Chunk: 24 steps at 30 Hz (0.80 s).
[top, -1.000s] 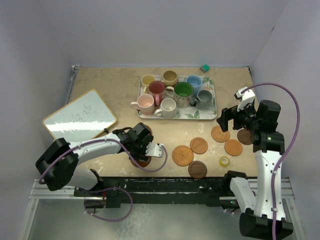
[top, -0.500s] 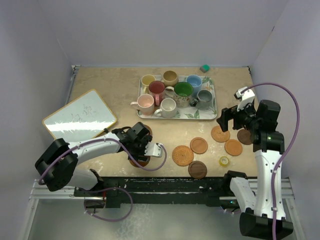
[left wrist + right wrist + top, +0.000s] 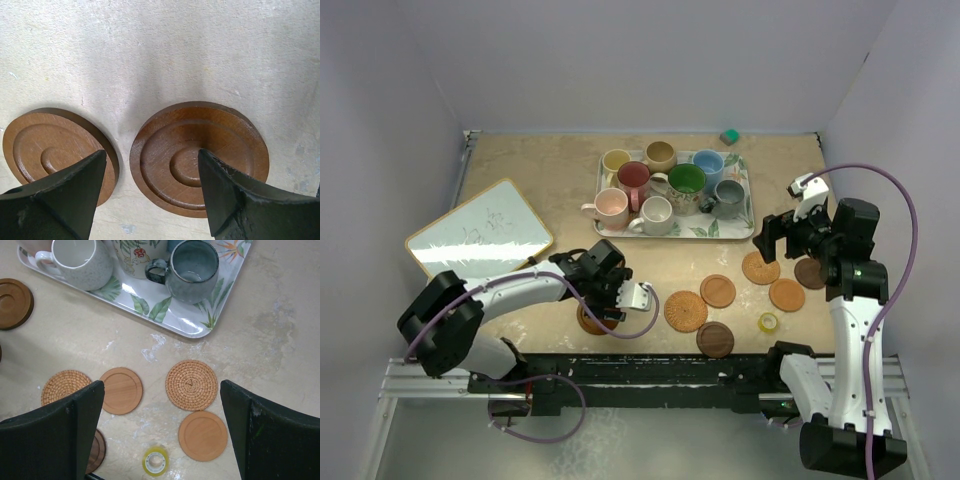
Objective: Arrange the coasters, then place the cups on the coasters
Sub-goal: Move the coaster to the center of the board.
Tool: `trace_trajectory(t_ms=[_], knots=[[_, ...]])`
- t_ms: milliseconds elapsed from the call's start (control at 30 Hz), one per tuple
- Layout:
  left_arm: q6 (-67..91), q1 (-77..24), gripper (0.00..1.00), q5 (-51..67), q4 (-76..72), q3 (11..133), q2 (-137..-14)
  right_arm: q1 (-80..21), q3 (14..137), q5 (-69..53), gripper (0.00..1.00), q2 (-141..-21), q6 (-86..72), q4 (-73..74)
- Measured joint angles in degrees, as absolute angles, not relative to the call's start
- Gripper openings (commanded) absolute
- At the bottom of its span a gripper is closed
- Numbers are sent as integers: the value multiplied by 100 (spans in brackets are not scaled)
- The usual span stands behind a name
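Hovering low over the table in front of the leaf-print tray, the left gripper hangs with its jaws partly spread and nothing between them. One finger is above each of two dark ringed coasters, which lie side by side, near each other but apart. Off the tray's near right corner, the right gripper stands wide open and empty above six more coasters, some woven and some plain wood. These are scattered loosely rather than in rows, with a small yellow tape roll among them on the side away from the tray. All eight cups stand crowded on the tray, none on a coaster. The job looks to be in its first stage: the discs lie flat on the table but in no clear order, and the two by the left gripper sit apart from the rest. Spacing the coasters evenly and moving every cup off the tray is left to do.
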<state>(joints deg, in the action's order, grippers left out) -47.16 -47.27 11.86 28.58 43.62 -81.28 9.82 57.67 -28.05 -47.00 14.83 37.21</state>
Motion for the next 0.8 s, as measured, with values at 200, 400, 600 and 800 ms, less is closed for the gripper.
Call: trace_trajectory(t_ms=[200,400,600,800], knots=[[-4762,-4727,70,1179,2792,4364,-8256,982,5767,-2805,100,-4729,1483,3723],[-4764,-4727,70,1177,2735,4364,-8274,982,5767,-2805,100,-4729,1485,3721],[-4762,-4727,70,1162,2624,4364,-8294,982,5767,-2808,100,-4724,1498,3721],[-4762,-4727,70,1107,2652,4372,-8283,982,5767,-2805,100,-4722,1503,3721]])
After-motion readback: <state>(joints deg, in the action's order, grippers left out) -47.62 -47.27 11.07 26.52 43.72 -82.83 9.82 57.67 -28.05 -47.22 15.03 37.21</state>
